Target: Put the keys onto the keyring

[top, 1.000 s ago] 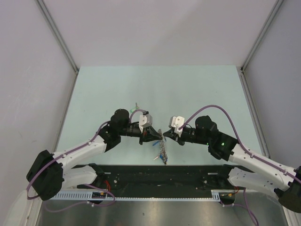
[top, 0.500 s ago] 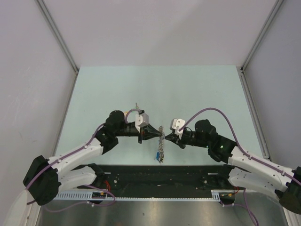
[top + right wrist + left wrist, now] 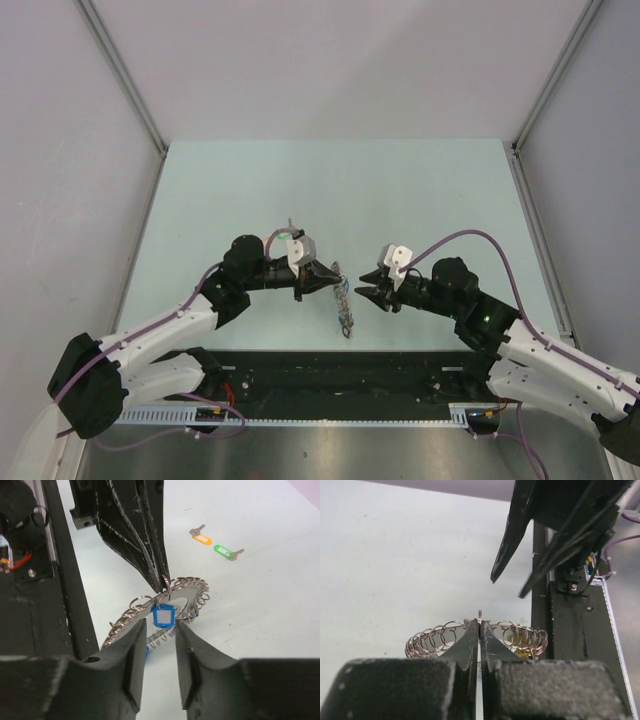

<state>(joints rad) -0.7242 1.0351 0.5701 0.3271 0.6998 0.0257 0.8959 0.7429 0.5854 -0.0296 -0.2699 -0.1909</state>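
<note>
My left gripper (image 3: 328,275) is shut on the rim of the keyring (image 3: 343,300) and holds it tilted above the table. In the left wrist view the jaws (image 3: 479,626) pinch a small ring among the keyring's (image 3: 432,639) split rings. In the right wrist view the blue-tagged key (image 3: 162,616) hangs from a small ring at the left fingertips (image 3: 161,577), in front of the keyring (image 3: 192,592). My right gripper (image 3: 160,629) is open and empty, with its fingers on either side just short of the blue tag. The orange key (image 3: 201,537) and the green key (image 3: 223,551) lie on the table beyond.
The black base rail (image 3: 340,368) runs along the near edge under both arms. Grey walls enclose the pale green table (image 3: 420,190) at left, right and back. My right gripper (image 3: 368,291) is just right of the keyring in the top view.
My right gripper has opened and drawn back to the right, away from the keyring. The left gripper has kept its hold, and the keyring has swung slightly.
</note>
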